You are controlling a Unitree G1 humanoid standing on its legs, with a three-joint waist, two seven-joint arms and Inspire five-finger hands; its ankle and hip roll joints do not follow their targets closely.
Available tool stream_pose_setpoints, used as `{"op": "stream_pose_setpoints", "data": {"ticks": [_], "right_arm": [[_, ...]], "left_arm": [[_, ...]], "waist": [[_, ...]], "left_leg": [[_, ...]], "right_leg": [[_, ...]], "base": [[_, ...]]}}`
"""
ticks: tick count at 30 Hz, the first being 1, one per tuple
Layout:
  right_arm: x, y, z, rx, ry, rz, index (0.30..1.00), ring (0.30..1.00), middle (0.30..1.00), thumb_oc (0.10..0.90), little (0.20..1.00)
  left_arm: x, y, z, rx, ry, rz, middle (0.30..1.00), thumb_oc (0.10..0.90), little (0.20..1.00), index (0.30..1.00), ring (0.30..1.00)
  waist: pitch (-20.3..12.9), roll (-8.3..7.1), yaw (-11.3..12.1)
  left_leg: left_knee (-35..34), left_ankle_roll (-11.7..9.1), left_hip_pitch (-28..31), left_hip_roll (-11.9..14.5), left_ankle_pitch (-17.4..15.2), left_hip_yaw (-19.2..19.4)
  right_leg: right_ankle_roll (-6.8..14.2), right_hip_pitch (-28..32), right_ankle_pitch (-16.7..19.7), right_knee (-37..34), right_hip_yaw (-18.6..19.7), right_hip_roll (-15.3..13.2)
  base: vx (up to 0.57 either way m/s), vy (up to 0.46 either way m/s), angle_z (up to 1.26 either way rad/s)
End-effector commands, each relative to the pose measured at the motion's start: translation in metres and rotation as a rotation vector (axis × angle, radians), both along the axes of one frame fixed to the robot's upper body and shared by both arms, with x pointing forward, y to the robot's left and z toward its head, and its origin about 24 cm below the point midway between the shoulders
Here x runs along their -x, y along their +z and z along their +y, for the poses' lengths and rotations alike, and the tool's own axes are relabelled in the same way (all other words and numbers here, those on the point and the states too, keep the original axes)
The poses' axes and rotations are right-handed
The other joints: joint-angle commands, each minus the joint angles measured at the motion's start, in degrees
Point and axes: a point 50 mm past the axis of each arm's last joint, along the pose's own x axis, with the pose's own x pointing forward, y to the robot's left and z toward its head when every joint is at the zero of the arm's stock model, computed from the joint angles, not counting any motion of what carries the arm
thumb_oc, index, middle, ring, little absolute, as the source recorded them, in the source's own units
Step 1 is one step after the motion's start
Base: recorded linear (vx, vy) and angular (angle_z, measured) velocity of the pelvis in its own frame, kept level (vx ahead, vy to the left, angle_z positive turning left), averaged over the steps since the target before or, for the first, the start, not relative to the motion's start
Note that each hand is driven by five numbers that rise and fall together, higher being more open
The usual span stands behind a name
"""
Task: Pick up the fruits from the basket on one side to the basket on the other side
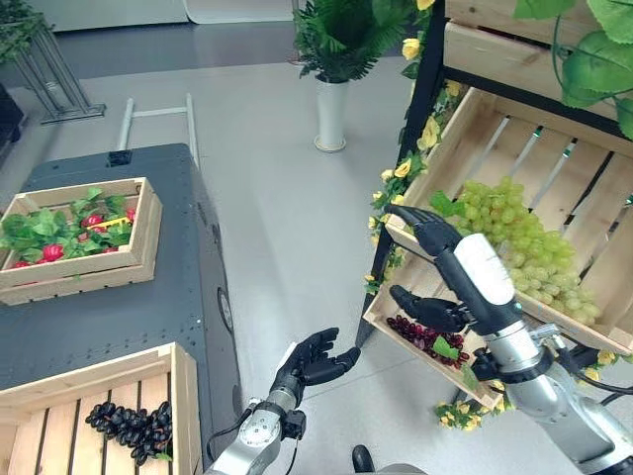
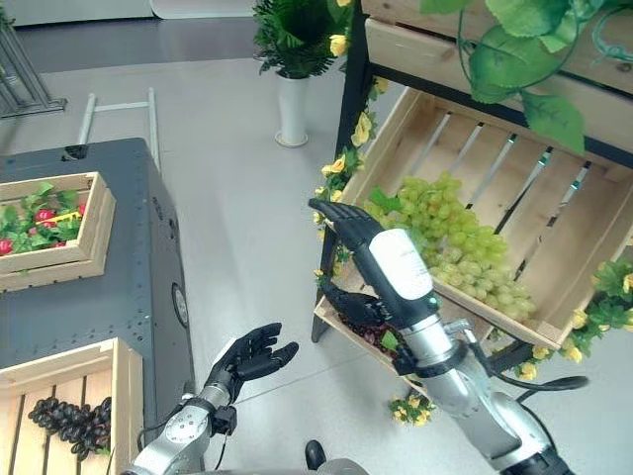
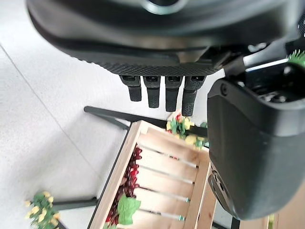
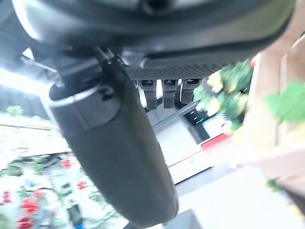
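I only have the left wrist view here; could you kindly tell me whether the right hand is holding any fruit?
Observer: No, the right hand is open and empty, raised in front of the green grapes in the upper slanted crate.
Operator: Thank you. Is there fruit on the other side?
Observer: Yes, a bunch of black grapes lies in a wooden crate at the robot's left.
Operator: And where does my left hand sit in the wider scene?
Observer: The left hand is open over the floor between the two sides, holding nothing.
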Motion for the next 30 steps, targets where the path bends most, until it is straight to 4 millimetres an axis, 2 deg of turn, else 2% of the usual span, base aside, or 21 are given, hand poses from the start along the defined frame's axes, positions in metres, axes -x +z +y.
{"op": "stream_pose_setpoints", "data": {"ticks": [1, 3, 9, 13, 18, 23, 25, 28, 30], "right_arm": [[-0.014, 0.044, 0.009, -0.177, 0.086, -0.178, 0.9, 0.9, 0.9, 0.8, 0.9], [-0.015, 0.043, 0.021, -0.185, 0.134, -0.146, 0.9, 0.9, 0.9, 0.8, 0.9], [-0.018, 0.035, 0.034, -0.211, 0.194, -0.069, 0.9, 0.9, 0.9, 0.8, 0.9], [-0.02, 0.027, 0.039, -0.239, 0.233, 0.017, 0.9, 0.9, 0.9, 0.8, 0.9], [-0.022, 0.006, 0.042, -0.278, 0.231, 0.12, 0.9, 0.9, 0.9, 0.8, 0.9], [-0.027, -0.005, 0.041, -0.259, 0.211, 0.168, 0.9, 0.9, 0.9, 0.8, 0.9], [-0.028, -0.006, 0.041, -0.257, 0.208, 0.177, 0.9, 0.9, 0.9, 0.8, 0.9], [-0.034, -0.009, 0.04, -0.243, 0.185, 0.2, 0.9, 0.9, 0.9, 0.8, 0.9], [-0.036, -0.011, 0.042, -0.23, 0.173, 0.222, 0.9, 0.9, 0.9, 0.8, 0.9]], "left_arm": [[-0.029, 0.028, -0.019, 0.083, 0.004, -0.193, 0.9, 0.8, 0.9, 0.9, 0.9], [-0.027, 0.025, -0.017, 0.069, 0.024, -0.183, 0.9, 0.8, 0.9, 0.9, 0.9], [-0.027, 0.021, -0.003, 0.042, 0.095, -0.178, 0.9, 0.8, 0.9, 0.9, 0.9], [-0.031, 0.03, 0.006, 0.002, 0.116, -0.273, 0.9, 0.8, 0.9, 0.9, 0.9], [-0.035, 0.043, 0.035, -0.174, 0.145, -0.377, 0.9, 0.8, 0.9, 0.9, 0.9], [-0.037, 0.042, 0.06, -0.329, 0.167, -0.361, 0.9, 0.8, 0.9, 0.9, 0.9], [-0.037, 0.041, 0.064, -0.365, 0.17, -0.351, 0.9, 0.8, 0.9, 0.9, 0.9], [-0.04, 0.038, 0.081, -0.484, 0.21, -0.325, 0.9, 0.8, 0.9, 0.9, 0.9], [-0.045, 0.043, 0.087, -0.537, 0.235, -0.353, 0.9, 0.8, 0.9, 0.9, 0.9]], "waist": [[-0.72, 0.61, 2.41], [-0.64, 0.85, 3.4], [-0.54, 0.89, 5.26], [-0.54, 0.84, 6.26], [0.55, 1.14, 8.46], [1.78, 1.7, 10.16], [1.97, 1.78, 10.35], [2.61, 2.15, 11.16], [2.89, 2.39, 11.58]], "left_leg": [[0.19, 0.33, 0.41, -0.53, -5.18, -4.55], [0.19, 0.25, 0.45, -0.63, -4.99, -5.32], [0.19, 0.1, -0.03, -0.82, -4.45, -7.17], [0.19, -0.08, -0.39, -0.8, -4.06, -7.96], [0.19, -0.48, -1.17, -0.81, -2.95, -9.55], [0.19, -0.73, -2.28, -1.09, -2.05, -11.67], [0.19, -0.78, -2.47, -1.15, -1.88, -12.08], [0.19, -1.04, -2.94, -1.31, -1.33, -13.44], [0.19, -1.25, -3.12, -1.41, -1.0, -14.33]], "right_leg": [[1.12, 2.14, -0.29, 0.12, -3.4, -0.18], [0.94, 2.56, -0.65, 0.12, -4.46, -0.49], [0.69, 2.93, -1.08, 0.12, -6.71, -1.07], [0.52, 3.02, -1.3, 0.12, -7.83, -1.33], [-0.05, 3.2, -1.54, 0.12, -9.85, -1.67], [-0.42, 3.0, -1.85, 0.12, -11.73, -2.07], [-0.49, 2.98, -1.91, 0.12, -12.05, -2.15], [-0.76, 3.0, -2.13, 0.12, -13.07, -2.38], [-0.93, 3.12, -2.29, 0.12, -13.63, -2.59]], "base": [[0.0, -0.025, 0.24], [0.0, -0.034, 0.19], [-0.01, -0.044, 0.18], [0.0, -0.044, 0.25], [-0.01, -0.05, 0.16], [-0.03, -0.046, 0.21], [-0.02, -0.045, 0.23], [-0.01, -0.044, 0.27], [0.0, -0.022, 0.26]]}}
